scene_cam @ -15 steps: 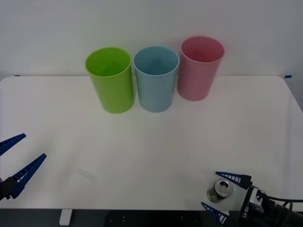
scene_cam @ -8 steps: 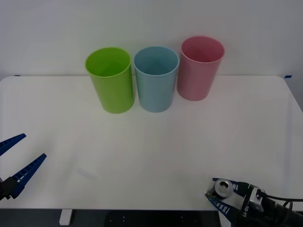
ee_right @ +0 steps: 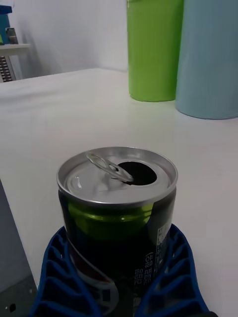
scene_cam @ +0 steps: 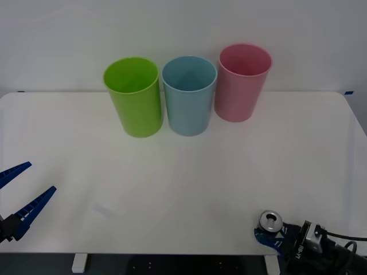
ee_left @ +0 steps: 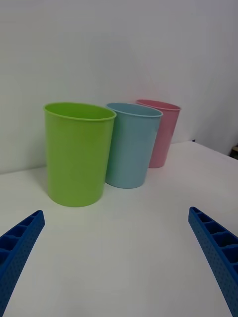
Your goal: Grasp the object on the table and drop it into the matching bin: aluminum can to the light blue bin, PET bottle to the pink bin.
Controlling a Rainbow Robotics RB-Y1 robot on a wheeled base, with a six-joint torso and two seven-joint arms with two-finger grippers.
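Aluminum can (scene_cam: 269,221) upright at the near right edge of the table (scene_cam: 229,172), clamped between right gripper (scene_cam: 268,236) fingers, well apart from the light blue bin (scene_cam: 189,94), which sits between lime green bin (scene_cam: 133,96) and pink bin (scene_cam: 243,82); left gripper (scene_cam: 16,195) spread open, near left edge.

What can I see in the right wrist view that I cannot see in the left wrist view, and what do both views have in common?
Right wrist view alone: the aluminum can, upright, its opened silver top and pull tab up, clamped between the right pincer's blue fingers.
Left wrist view alone: the pink bin and the left pincer, open over bare table.
Both: the lime green bin and the light blue bin side by side on the white table.
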